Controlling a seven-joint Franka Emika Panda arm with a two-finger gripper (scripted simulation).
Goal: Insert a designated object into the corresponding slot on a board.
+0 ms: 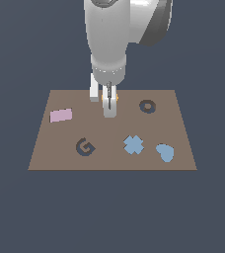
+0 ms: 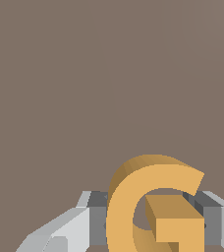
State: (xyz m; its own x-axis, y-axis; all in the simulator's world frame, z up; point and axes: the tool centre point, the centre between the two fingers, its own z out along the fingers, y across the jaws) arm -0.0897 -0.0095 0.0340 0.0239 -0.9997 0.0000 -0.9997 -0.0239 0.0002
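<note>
The orange-yellow G-shaped piece [image 2: 133,206] sits between my fingers in the wrist view, with the grey pads against its two sides. In the exterior view only small orange edges of the piece [image 1: 117,98] show beside the gripper [image 1: 109,103], over the far middle of the brown board [image 1: 55,158]. The gripper [image 2: 153,221] is shut on the piece. I cannot tell whether the piece rests on the board or is just above it. The dark grey G-shaped slot [image 1: 85,147] lies near the board's front edge, towards the exterior view's left of the gripper.
On the board are a pink rectangle [image 1: 61,115] at the exterior view's left, a dark closed ring recess [image 1: 147,106] at the far right, a blue cross [image 1: 133,145] and a blue heart [image 1: 165,152] near the front right.
</note>
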